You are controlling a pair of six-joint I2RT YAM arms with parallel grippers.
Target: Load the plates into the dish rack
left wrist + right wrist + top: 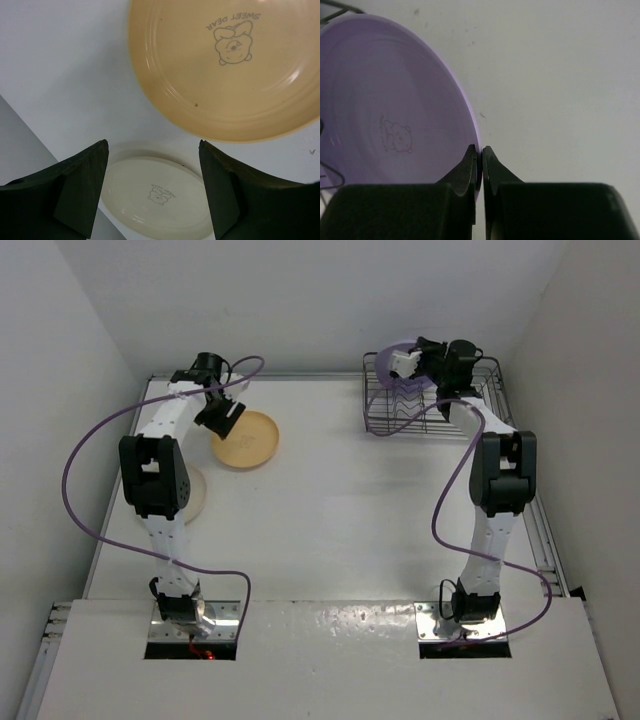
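Note:
My right gripper (412,362) is shut on the rim of a lavender plate (392,357) and holds it on edge above the left end of the grey wire dish rack (470,410). In the right wrist view the jaws (481,148) pinch the plate (395,115) at its right edge. My left gripper (222,415) is open and empty, above the table between the orange-yellow plate (250,442) and the cream-white plate (195,495). In the left wrist view the orange plate (225,65) lies ahead and the cream plate (160,200) shows between the fingers (85,185). A second lavender plate is not visible.
The rack stands in the back right corner against the walls. The left arm's upper links cover part of the cream plate. Purple cables (90,440) loop beside each arm. Rack wires show at the left edge of the right wrist view (335,7).

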